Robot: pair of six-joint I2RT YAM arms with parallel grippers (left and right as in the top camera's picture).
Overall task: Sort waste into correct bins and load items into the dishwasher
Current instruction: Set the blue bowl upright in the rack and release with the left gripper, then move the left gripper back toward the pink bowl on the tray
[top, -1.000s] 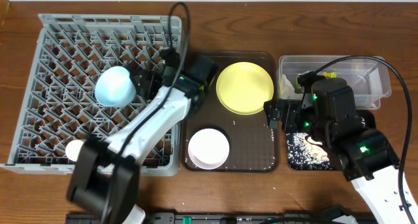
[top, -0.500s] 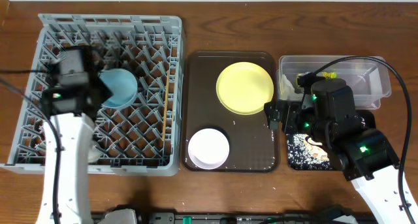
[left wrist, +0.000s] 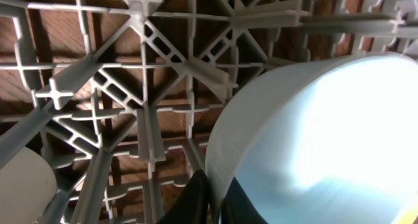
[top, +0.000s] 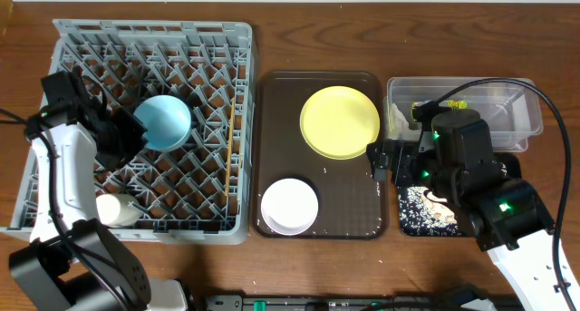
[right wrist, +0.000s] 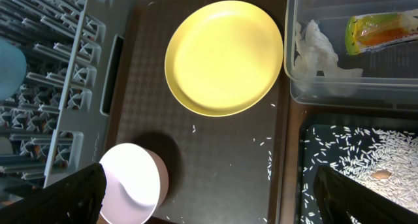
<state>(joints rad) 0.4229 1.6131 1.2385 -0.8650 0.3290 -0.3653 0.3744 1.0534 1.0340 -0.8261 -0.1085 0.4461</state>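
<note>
The light blue bowl (top: 165, 121) lies tilted on its side among the pegs of the grey dishwasher rack (top: 154, 27). My left gripper (top: 134, 135) is shut on its rim. In the left wrist view the two black fingers (left wrist: 196, 198) pinch the bowl's (left wrist: 313, 132) thin wall. A small white cup (top: 116, 209) and a wooden chopstick (top: 231, 148) also sit in the rack. The yellow plate (right wrist: 225, 57) and the white-pinkish bowl (right wrist: 130, 185) rest on the brown tray (top: 322, 229). My right gripper (right wrist: 219, 198) hangs open above that tray, holding nothing.
The clear tub (right wrist: 353, 96) at the right holds the wrapper (right wrist: 379, 29) and the crumpled tissue (right wrist: 313, 54). The black tray (right wrist: 366, 152) below it is strewn with rice grains. A few grains lie on the brown tray. My right arm covers part of the black tray.
My left arm swung from the rack's right side to its left side. The blue bowl went from dome-up to tilted, and the left gripper closed on its rim. The right arm stayed still.
</note>
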